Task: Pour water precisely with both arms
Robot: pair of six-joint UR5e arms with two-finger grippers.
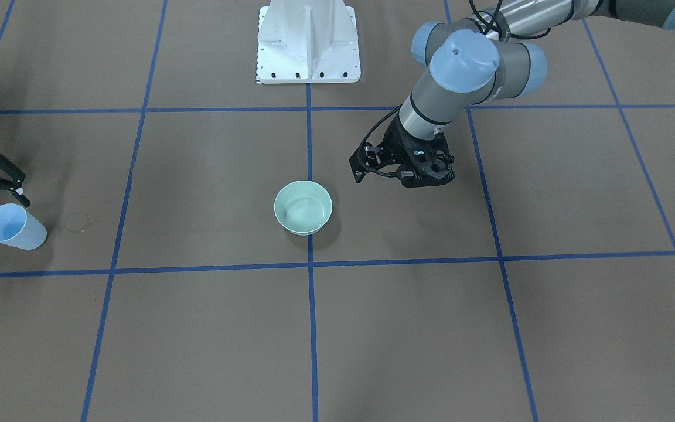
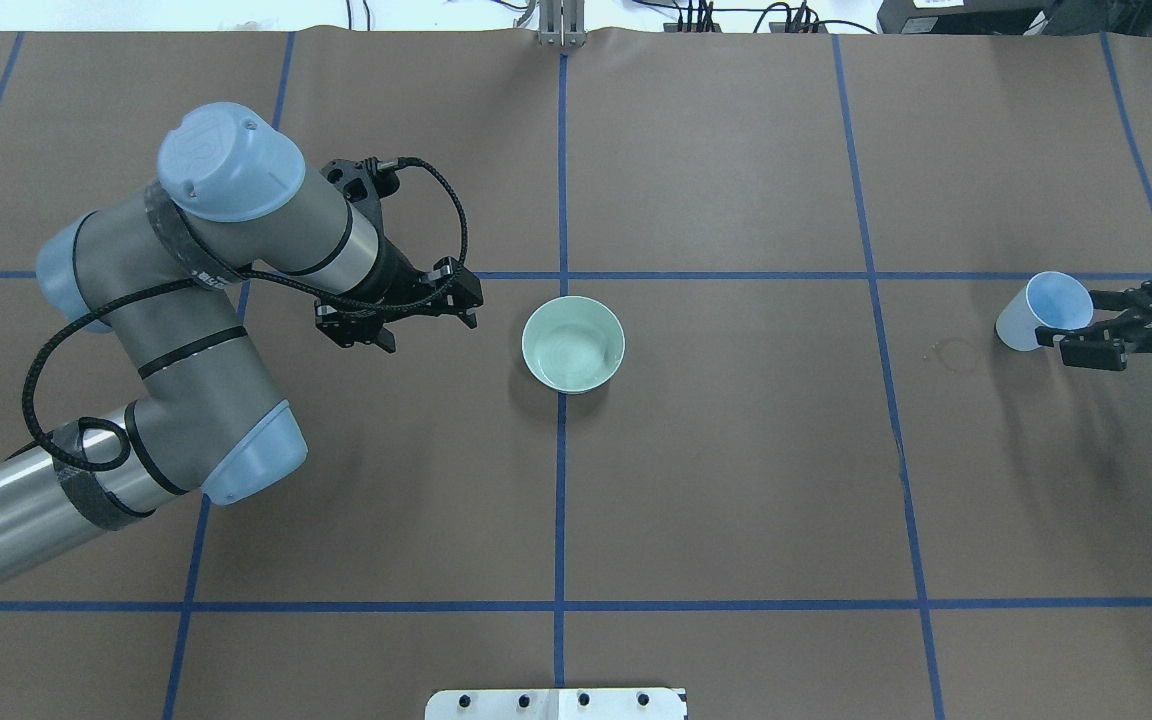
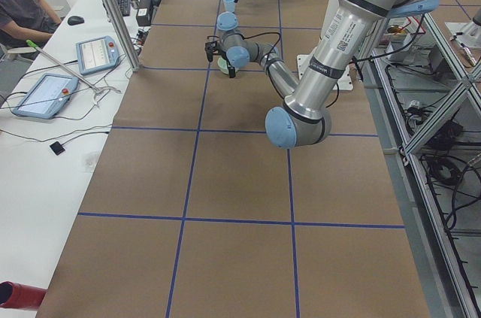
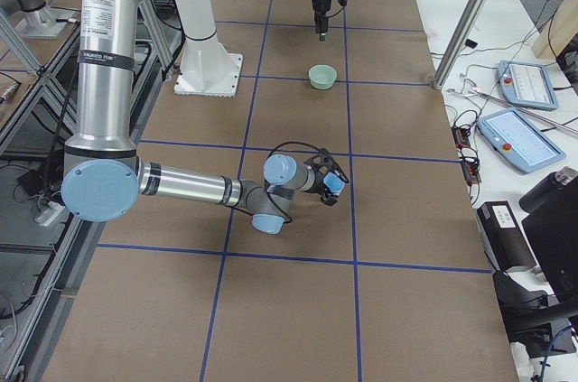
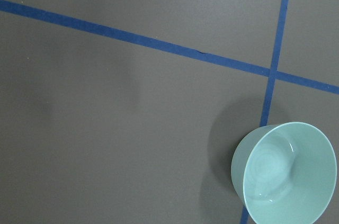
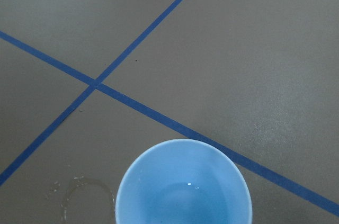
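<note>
My right gripper (image 2: 1081, 325) is open beside a light-blue cup (image 2: 1044, 310) at the table's right end and is not holding it. It also shows at the left edge of the front view (image 1: 14, 225). The right wrist view looks into the cup (image 6: 183, 187), where small white glints mark a little water (image 6: 189, 184). A pale green bowl (image 2: 573, 343) stands at the table's middle on a blue tape line. My left gripper (image 2: 361, 338) hangs just left of the bowl, apart from it, empty, and looks open. The bowl sits at the lower right of the left wrist view (image 5: 286, 171).
A faint wet ring (image 2: 956, 352) marks the brown table cover beside the cup. The white bolted pedestal (image 1: 308, 41) stands behind the bowl. Blue tape lines grid the table. An operator's desk with tablets (image 3: 94, 51) runs along the side opposite the pedestal.
</note>
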